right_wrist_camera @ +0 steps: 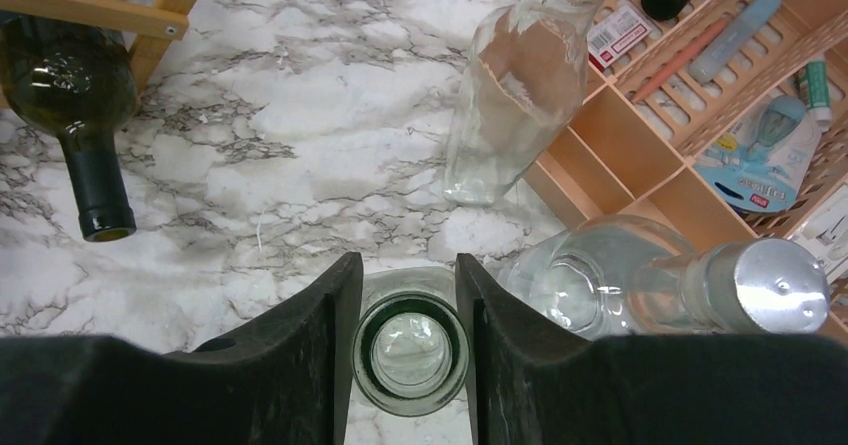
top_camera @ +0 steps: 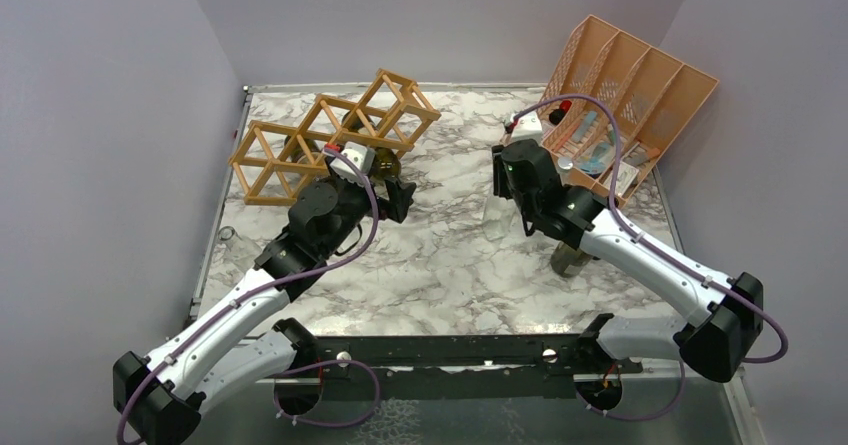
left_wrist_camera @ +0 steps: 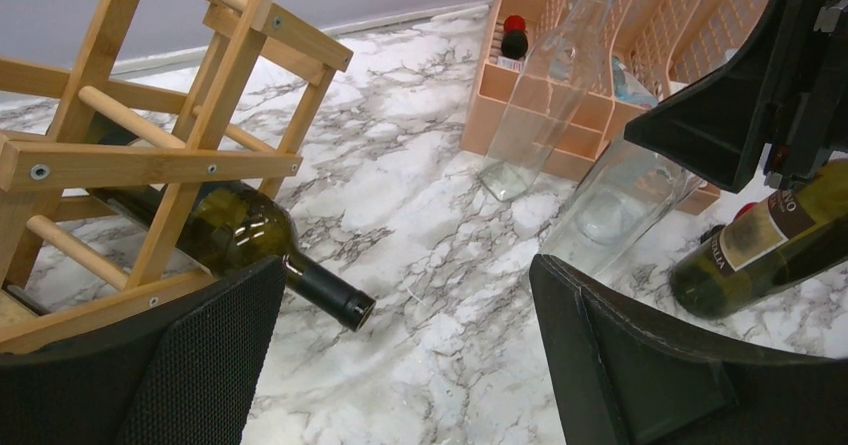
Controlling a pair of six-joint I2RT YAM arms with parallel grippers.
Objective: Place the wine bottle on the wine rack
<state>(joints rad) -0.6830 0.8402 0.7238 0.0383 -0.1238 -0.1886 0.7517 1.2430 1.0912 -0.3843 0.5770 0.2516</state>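
**DESK:** Where is the bottle?

**OPERATOR:** Right under my right gripper (right_wrist_camera: 407, 265). The clear wine bottle (right_wrist_camera: 410, 353) stands upright near the peach organizer (top_camera: 640, 85), and my fingers pinch its neck from the side.

**DESK:** And the rack?

**OPERATOR:** The wine rack (top_camera: 330, 135) is well apart, off to the left across the table (top_camera: 450, 255), with its cells lying level. I judge the bottle must tip from vertical to horizontal. My left gripper (left_wrist_camera: 405, 265), spread wide and empty, is nearer the rack.

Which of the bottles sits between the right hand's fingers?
The uncapped clear bottle, mouth-up between them; the silver-capped bottle is beside it, the dark bottle in the rack.
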